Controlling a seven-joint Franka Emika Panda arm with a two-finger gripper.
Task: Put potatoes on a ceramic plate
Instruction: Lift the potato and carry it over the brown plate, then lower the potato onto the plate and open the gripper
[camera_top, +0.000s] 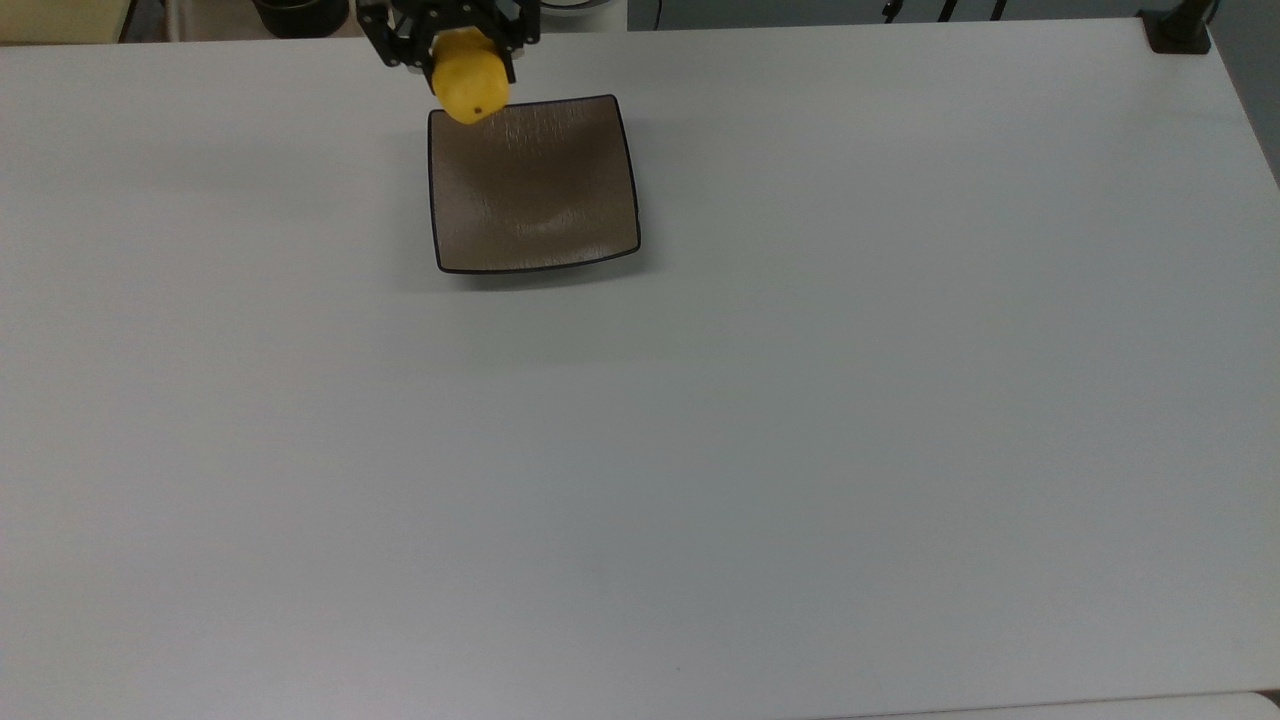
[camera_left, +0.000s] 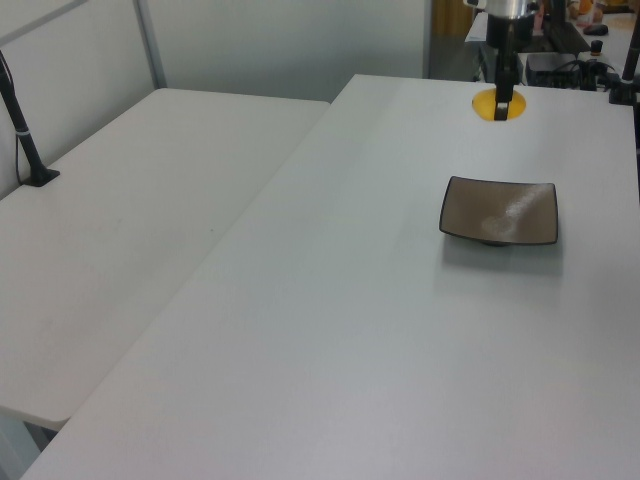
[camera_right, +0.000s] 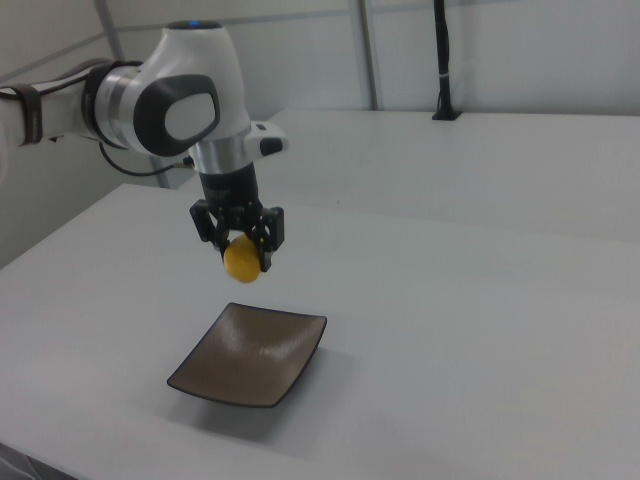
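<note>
Tool: the tool (camera_right: 240, 252) hung from the arm (camera_right: 170, 100) above the counter (camera_top: 800, 450), its fingers closed on the potatoes (camera_right: 241, 261).
Potatoes: a single yellow lump, carried in the air and clear of every surface; a small dark spot showed on it in the top view (camera_top: 470, 90).
Position over plate: in the top view the potatoes overlapped the far left corner of the ceramic plate (camera_top: 535, 185); in the right view they hung above the plate's far edge (camera_right: 250, 352), well short of its middle.
Plate: empty, flat on the counter, apparently undisturbed (its glossy face showed only reflections).
Done: the pick-up, judged from the firm grasp, and most of the carry toward the plate.
Left: a short move further over the plate's middle, a descent, release, and withdrawal.
Risk noted: a release from this height near the upcurved edge could let the rounded lump roll off onto the counter.
Task status: incomplete, roughly past the halfway mark by my judgement.
</note>
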